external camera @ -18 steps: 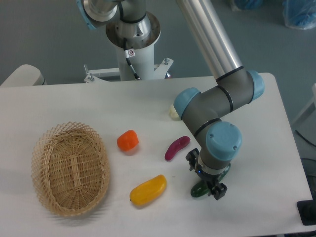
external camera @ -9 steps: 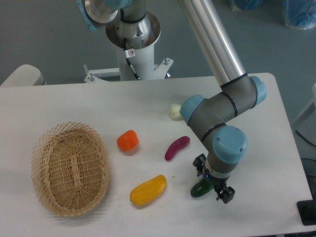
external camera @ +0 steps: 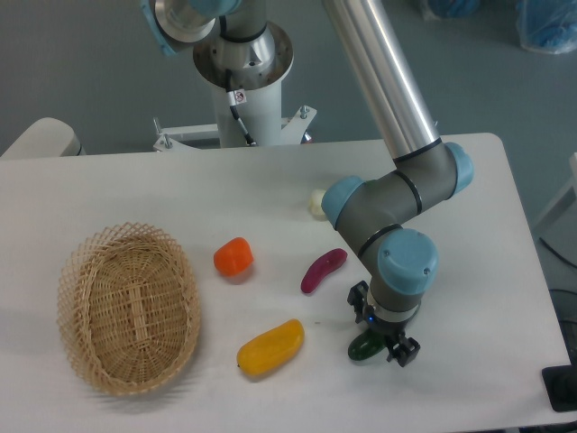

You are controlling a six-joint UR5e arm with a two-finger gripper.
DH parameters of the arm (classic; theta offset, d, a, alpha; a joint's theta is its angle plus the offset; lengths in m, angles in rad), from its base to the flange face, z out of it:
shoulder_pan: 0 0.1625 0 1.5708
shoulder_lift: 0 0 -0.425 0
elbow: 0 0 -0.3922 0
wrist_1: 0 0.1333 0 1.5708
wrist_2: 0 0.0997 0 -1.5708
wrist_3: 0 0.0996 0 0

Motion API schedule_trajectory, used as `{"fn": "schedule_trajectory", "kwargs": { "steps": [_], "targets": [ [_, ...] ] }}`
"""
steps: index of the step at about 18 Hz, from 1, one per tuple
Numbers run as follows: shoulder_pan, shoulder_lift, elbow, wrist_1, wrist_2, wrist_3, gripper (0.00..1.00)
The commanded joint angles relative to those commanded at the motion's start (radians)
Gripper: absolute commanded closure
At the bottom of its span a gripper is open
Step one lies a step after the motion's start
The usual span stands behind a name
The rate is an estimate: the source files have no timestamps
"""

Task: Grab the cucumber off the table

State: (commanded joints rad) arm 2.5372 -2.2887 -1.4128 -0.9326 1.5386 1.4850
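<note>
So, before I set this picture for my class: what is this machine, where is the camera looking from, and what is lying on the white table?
The machine is a robot arm, grey tubes joined by blue-capped joints, ending in a two-finger gripper. One fixed camera looks down on the table from the front. On it lie a wicker basket, an orange piece, a yellow piece, a purple eggplant-like piece, and a pale vegetable partly hidden behind the arm. The gripper is down at the dark green cucumber, which lies on the table. The arm hides the fingers, so whether they have closed on it cannot be told.
</note>
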Motion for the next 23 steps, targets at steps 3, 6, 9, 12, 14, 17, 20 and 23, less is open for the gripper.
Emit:
{"fn": "schedule_trajectory", "kwargs": {
  "steps": [3,6,9,12,14,17,20,23],
  "targets": [
    [-0.002,-0.003,0.020,-0.008,0.006,-0.008,0.91],
    [0.002,-0.005,0.054,-0.020,0.008,0.001,0.91],
    [0.002,-0.003,0.089,-0.087,0.006,0.008,0.90],
    [0.003,-0.008,0.146,-0.165,0.008,0.009,0.90],
    [0.008,-0.011,0.182,-0.204,0.008,0.014,0.90],
    [0.021,-0.017,0.239,-0.271,0.006,0.018,0.90],
    [0.021,-0.032,0.293,-0.314,0.008,0.018,0.91],
    [0.021,-0.046,0.342,-0.362,0.017,0.020,0.91]
  ]
}}
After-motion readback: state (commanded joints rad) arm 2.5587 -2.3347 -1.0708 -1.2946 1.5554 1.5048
